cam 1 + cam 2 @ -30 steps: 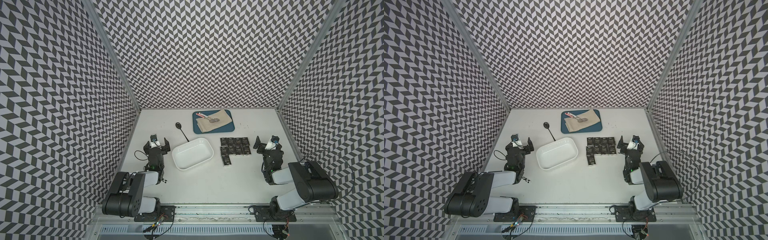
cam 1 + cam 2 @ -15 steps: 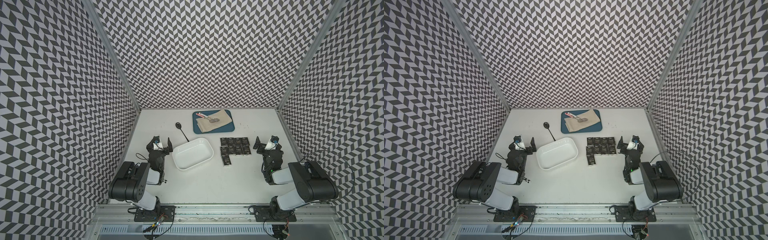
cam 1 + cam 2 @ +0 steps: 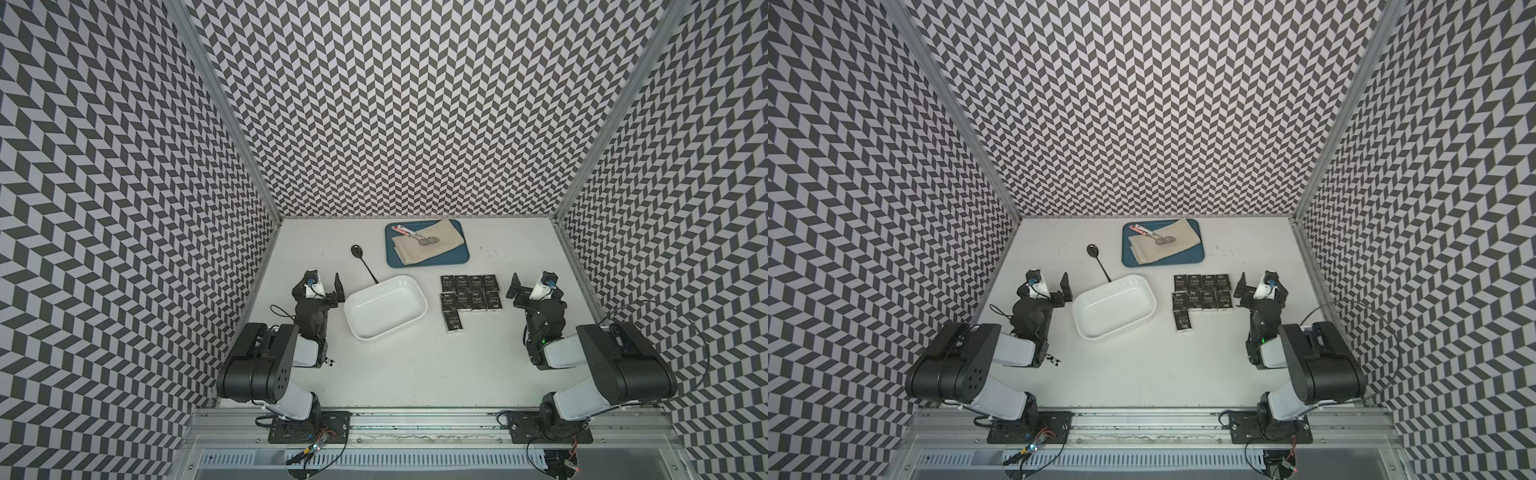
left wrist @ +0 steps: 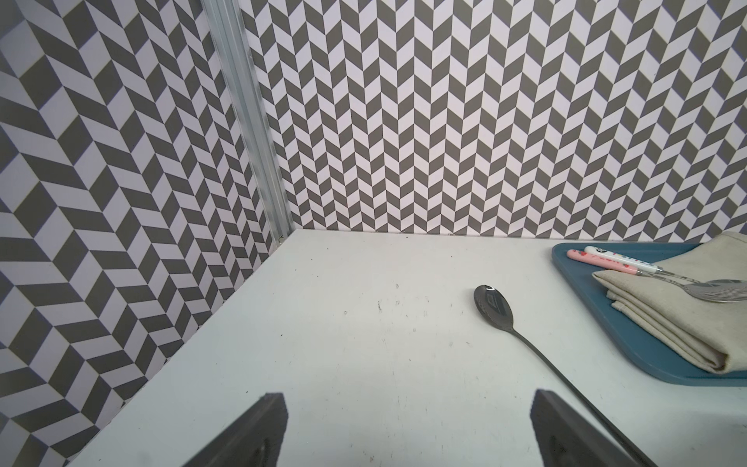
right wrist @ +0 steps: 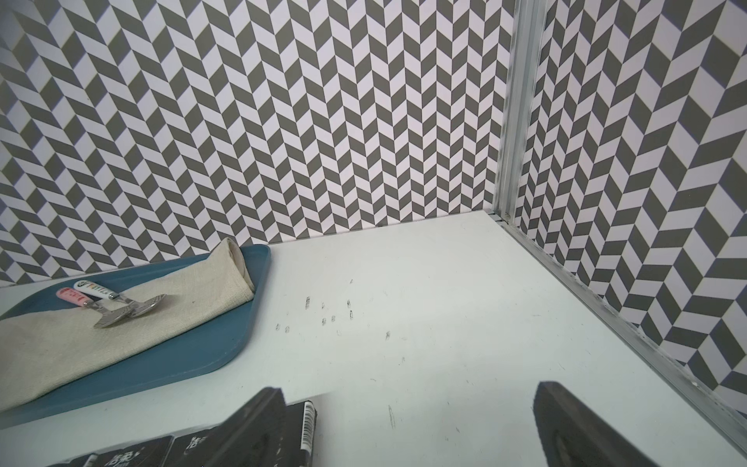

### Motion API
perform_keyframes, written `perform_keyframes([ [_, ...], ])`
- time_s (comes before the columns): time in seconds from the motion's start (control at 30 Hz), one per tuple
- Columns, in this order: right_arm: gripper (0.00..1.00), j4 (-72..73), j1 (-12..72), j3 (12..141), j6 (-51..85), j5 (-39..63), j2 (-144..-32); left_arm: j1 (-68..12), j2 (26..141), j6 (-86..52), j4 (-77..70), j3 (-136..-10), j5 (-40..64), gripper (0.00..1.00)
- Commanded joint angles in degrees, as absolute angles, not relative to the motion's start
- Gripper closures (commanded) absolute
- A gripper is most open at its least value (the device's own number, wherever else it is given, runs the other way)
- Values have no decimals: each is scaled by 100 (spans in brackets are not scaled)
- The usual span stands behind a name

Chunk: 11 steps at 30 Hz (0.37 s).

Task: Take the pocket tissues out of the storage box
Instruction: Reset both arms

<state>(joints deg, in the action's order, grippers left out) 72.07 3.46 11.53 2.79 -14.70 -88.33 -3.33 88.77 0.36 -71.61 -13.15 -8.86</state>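
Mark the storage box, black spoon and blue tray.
storage box [image 3: 384,309]: in a top view, bare inner floor.
black spoon [image 4: 493,305]: left wrist view, its bowl.
blue tray [image 5: 194,347]: right wrist view, bare surface beside the cloth.

Bright, even, diffuse light. Only a soft, thin shadow under the storage box [image 3: 384,307]. Top views are sharp, with wide-angle bend toward the edges. Wrist views: near fingers [image 4: 250,436] slightly soft, small glint on the black spoon [image 4: 493,303].

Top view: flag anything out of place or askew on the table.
The storage box sits empty and skewed on the table. A black spoon lies loose behind it, handle pointing at its rim. The pocket tissues lie in two neat rows, except one packet alone nearer the robot.
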Motion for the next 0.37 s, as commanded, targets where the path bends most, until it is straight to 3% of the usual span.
perform_keyframes([
  [0.0,1,7384,359,1222,247,-1503,-8794,-291,8851,20,-7119,-1433,-784,1],
  [0.33,1,7357,368,1222,246,-1512,-8780,-281,8851,9,-7103,-1433,-769,1],
])
